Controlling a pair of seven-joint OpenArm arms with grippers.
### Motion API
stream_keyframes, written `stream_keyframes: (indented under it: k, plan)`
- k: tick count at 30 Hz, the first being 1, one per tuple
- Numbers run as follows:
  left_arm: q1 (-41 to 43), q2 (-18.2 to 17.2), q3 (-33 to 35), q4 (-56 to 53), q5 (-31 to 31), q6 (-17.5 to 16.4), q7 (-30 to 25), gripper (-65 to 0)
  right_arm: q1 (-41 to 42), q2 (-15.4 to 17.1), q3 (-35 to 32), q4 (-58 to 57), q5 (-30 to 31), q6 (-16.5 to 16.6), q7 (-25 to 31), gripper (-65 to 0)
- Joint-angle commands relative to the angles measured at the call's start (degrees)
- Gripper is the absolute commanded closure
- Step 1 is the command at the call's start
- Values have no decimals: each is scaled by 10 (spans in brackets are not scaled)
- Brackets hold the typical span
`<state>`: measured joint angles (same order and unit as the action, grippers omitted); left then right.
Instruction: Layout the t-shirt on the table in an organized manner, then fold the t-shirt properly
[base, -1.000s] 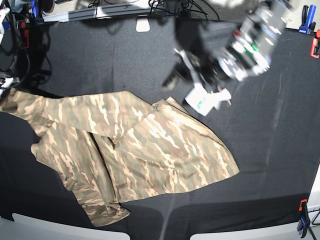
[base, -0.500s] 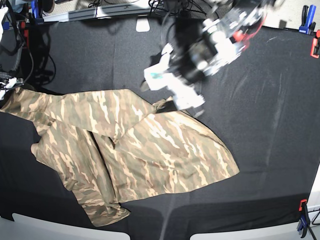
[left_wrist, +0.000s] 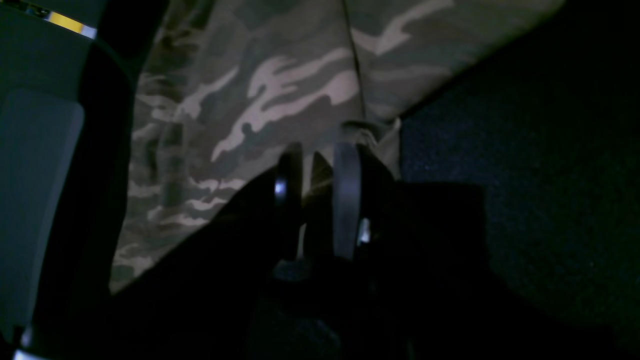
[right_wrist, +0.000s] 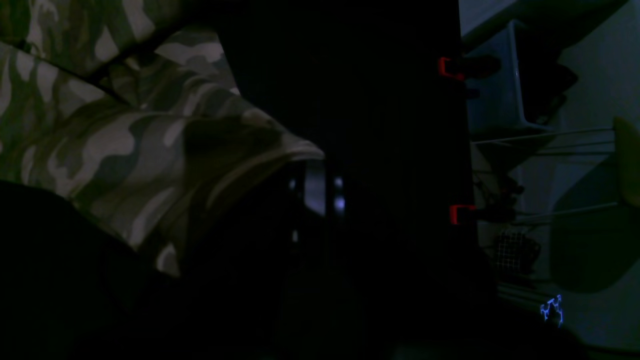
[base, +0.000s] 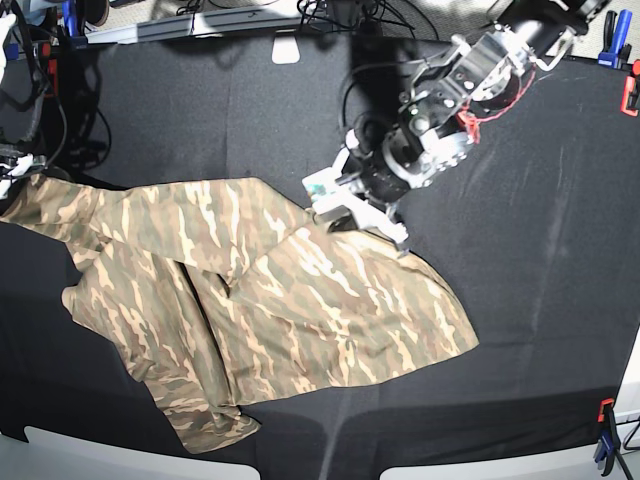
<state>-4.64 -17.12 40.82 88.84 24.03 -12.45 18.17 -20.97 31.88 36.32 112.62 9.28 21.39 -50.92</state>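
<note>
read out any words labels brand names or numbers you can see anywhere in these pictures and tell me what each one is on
No text can be read in any view.
A small white sticker with a teal mark on the left hand, too small to read.
The t-shirt shows only camouflage streaks, no print.
The table cloth bears no lettering.
Both wrist views are too dark to show any writing.

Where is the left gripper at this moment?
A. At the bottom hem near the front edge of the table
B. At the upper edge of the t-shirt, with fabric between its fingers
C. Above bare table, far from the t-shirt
B: the left gripper has a fold of the t-shirt between its nearly closed fingers, at the shirt's upper edge.
</note>
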Motion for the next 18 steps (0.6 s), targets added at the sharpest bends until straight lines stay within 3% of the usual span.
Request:
stream_keyframes:
  k: [1,10,18]
  plan:
    - [-9,1,-2,7,-1,7,-10,-90,3,13,5,10,0,-3,7,0]
    - [-8,1,-2,4,-30,-15,54,-221,3,13,5,10,0,-3,7,0]
    - [-8,1,-2,7,-46,-21,72,-231,3,13,5,10,0,-3,7,0]
